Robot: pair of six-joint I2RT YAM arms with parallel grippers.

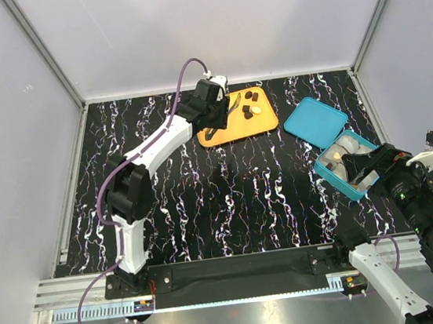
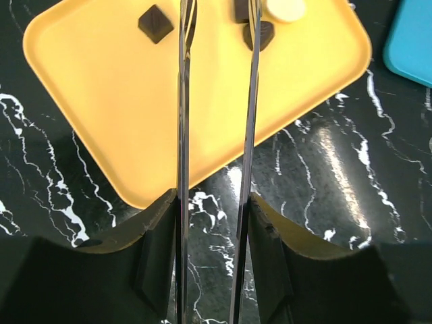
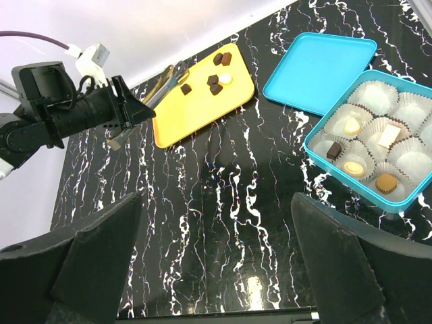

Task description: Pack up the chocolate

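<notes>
Black marble tabletop [image 1: 206, 203], and the left gripper [image 2: 213, 229] is clamped on slim metal tongs [image 2: 182, 121], blades parted above the orange tray [image 2: 121, 135]. Several chocolate pieces [image 2: 154, 22] wait there, and a few already sit in the teal box [image 3: 317, 154]. The right gripper [image 3: 216, 229] gapes wide, empty. Best bet now: straddle one piece squarely, then squeeze gently.

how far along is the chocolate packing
Partly done. Five chocolates sit in paper cups in the teal box. In hand: the left tool holds tongs over the orange tray, no piece seen gripped. Left: at least four pieces on the tray, lid off. The right tool is open, empty.
</notes>
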